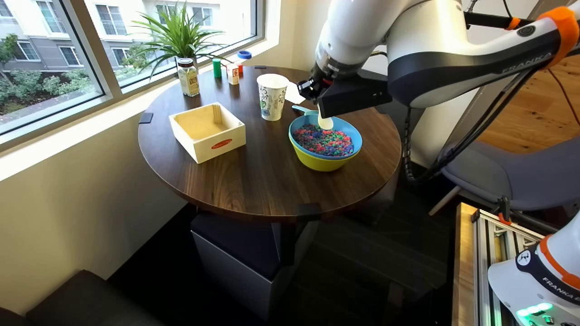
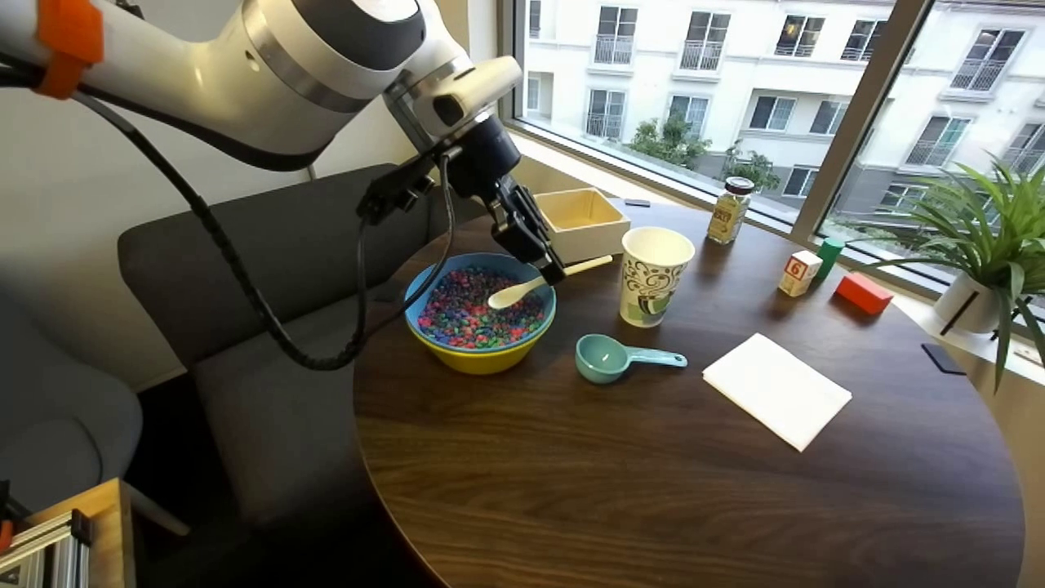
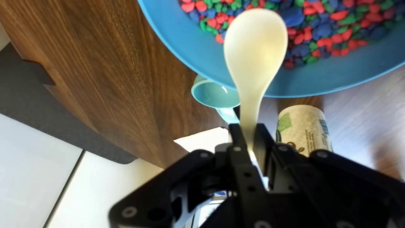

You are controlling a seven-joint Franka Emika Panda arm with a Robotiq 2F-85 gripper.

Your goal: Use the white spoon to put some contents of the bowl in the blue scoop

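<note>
The end effector (image 3: 247,128) pinches the white spoon (image 3: 255,47) by its handle, head over the contents (image 2: 469,318) of the bowl (image 2: 478,363), near the left edge of the counter (image 2: 653,490) in an exterior view; the blue scoop (image 2: 604,362) lies just beside it, farther from that edge. Pressing into the heap could twist that slender handle; a tilted carry would likely spill.

In an exterior view you have a round dark-wood table (image 1: 253,181) near the centre, a daylit window (image 1: 50,68) at ten o'clock, cream wall (image 1: 72,226) at eight, a box seat (image 1: 235,249) at seven, dark floor (image 1: 358,262) at five and a grey chair (image 1: 476,175) at three. In an exterior view, your nine holds a grey bench (image 2: 269,265); a pale building (image 2: 653,77) stands outside at one.
</note>
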